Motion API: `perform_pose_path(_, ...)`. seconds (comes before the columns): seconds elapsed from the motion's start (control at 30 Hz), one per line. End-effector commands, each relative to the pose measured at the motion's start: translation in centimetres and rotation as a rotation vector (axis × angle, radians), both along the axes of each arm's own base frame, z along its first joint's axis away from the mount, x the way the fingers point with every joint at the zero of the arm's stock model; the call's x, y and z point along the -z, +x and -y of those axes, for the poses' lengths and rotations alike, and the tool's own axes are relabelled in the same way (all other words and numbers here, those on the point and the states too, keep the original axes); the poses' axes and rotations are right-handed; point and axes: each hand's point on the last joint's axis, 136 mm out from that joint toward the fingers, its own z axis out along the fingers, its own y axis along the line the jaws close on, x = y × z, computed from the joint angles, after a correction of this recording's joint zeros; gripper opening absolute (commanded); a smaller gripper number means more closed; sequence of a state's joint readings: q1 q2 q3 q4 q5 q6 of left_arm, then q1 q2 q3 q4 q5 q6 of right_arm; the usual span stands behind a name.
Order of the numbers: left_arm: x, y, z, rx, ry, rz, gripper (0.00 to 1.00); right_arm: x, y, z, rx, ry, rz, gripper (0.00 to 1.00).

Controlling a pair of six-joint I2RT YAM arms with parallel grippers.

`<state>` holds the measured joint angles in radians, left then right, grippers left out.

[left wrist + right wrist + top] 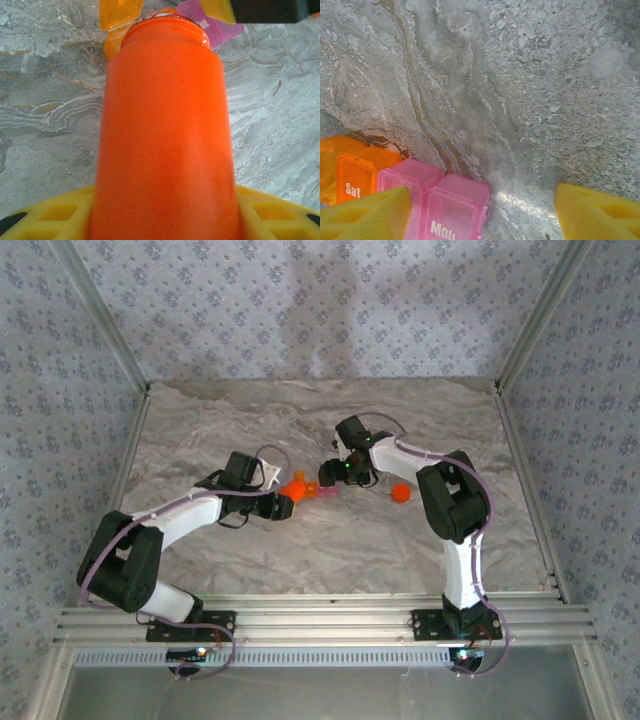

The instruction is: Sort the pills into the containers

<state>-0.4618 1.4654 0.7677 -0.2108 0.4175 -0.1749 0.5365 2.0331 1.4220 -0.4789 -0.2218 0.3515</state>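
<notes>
Pink and orange see-through plastic lies nearest: the containers (435, 200) sit on the table right at my right pincer (482, 202). The pink compartment marked "Mon" reaches into the gap, and the orange one marked "Sat" lies to the outside of one yellow finger (367, 215). I cannot tell whether that finger touches them. My right pincer is spread and pinches nothing; its other finger stands well apart over bare stone. The compartment walls are cloudy and I cannot tell what they hold. My left pincer (165, 220) is pressed onto the orange bottle (165, 125), which lies along it with its uncapped mouth pointing away from my wrist. Just past that mouth are an orange flap of the containers and the pink compartment. A finger of the right pincer reaches in there as well, so both pincers, the bottle and the containers crowd one small spot. A round orange ball (401, 493) lies on the table behind my right pincer, between it and that arm's elbow, apart from the containers. Farther out, ahead of both pincers, the marble table (230, 420) is open stone up to its far edge. There the patterned walls (300, 310) rise, with metal posts (105, 325) at the far corners, and more wall closes in both sides.
</notes>
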Motion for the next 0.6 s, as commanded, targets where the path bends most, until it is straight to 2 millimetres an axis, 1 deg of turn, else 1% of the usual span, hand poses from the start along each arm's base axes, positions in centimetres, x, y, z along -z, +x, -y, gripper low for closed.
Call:
perform_pose_path(0.0, -0.37, 0.67, 0.04, 0.010, 0.018, 0.002, 0.00, 1.52, -0.40, 0.31, 0.016, -0.011, -0.039, 0.77)
perform_pose_path(0.33, -0.15, 1.05, -0.10, 0.005, 0.051, -0.026, 0.00, 1.45, -0.41, 0.37, 0.016, -0.010, -0.039, 0.77)
perform_pose_path(0.57, 0.15, 0.87, -0.20, 0.012, 0.069, -0.052, 0.00, 1.46, -0.43, 0.35, 0.017, -0.008, -0.041, 0.77)
